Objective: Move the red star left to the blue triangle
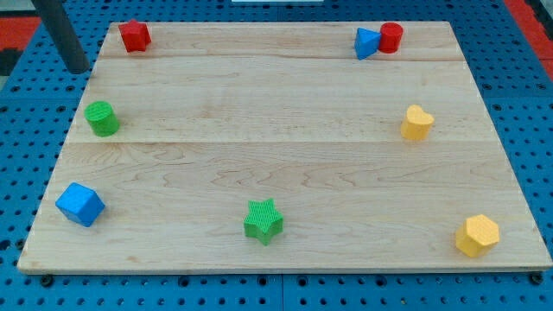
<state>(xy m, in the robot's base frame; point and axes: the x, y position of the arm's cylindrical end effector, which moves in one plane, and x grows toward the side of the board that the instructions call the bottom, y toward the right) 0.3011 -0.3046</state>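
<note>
The red star (135, 36) lies at the board's top left corner. The blue triangle (366, 42) lies near the top right, touching a red cylinder (390, 37) on its right side. My tip (78, 69) is at the view's top left, just off the wooden board's (276, 130) left edge. It is to the left of the red star and slightly below it, not touching it.
A green cylinder (102, 118) sits at the left edge and a blue cube (80, 205) at the bottom left. A green star (263, 221) is at bottom centre. A yellow heart-like block (417, 123) is at the right and a yellow hexagon (477, 235) at the bottom right.
</note>
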